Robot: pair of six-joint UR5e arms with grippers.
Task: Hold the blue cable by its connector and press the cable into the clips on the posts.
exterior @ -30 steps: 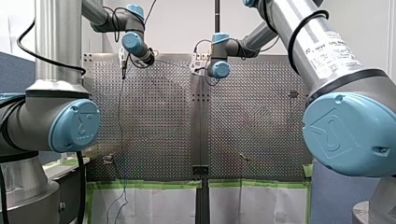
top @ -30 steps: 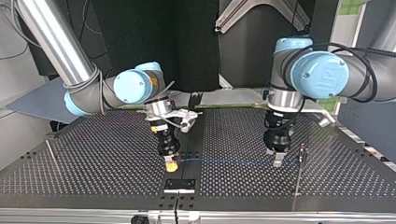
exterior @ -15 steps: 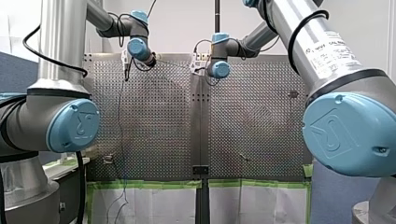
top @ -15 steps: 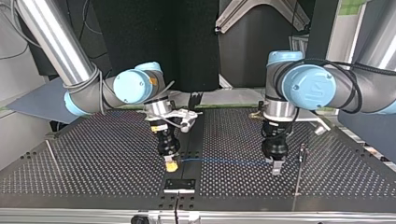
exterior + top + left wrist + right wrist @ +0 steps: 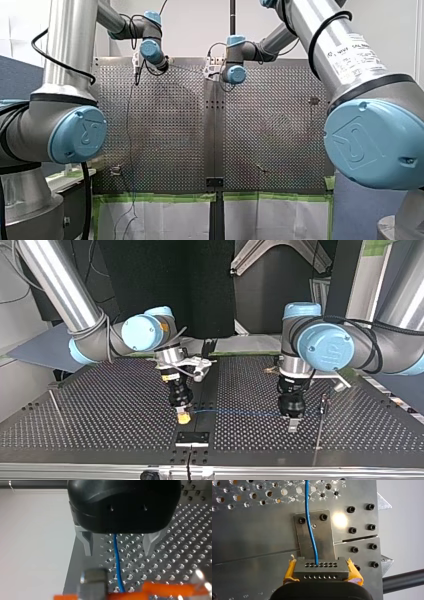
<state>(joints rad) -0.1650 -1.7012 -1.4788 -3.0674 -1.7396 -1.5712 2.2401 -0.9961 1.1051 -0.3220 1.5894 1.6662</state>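
A thin blue cable (image 5: 240, 413) lies stretched over the perforated table between the two grippers. Its grey connector (image 5: 321, 568) is clamped between the yellow pads (image 5: 290, 570) of my right gripper (image 5: 321, 572), which stands near the table's middle seam in the top view (image 5: 183, 417). My left gripper (image 5: 292, 425), black with metal fingers (image 5: 87, 543), hangs over the cable's other end at the top view's right. In the left wrist view the blue cable (image 5: 116, 557) runs down the gap of my open left gripper (image 5: 119, 545), touching neither finger.
A thin post with a clip (image 5: 324, 403) stands just beyond my left gripper, with a dark wire trailing from it to the near edge. A small screwed plate (image 5: 324, 533) sits under the cable at the seam. Another rod (image 5: 55, 405) lies at the top view's far left.
My left arm has swung toward the top view's left and nearer edge, carrying its open gripper along the cable away from the post. My right gripper has stayed put on the connector.
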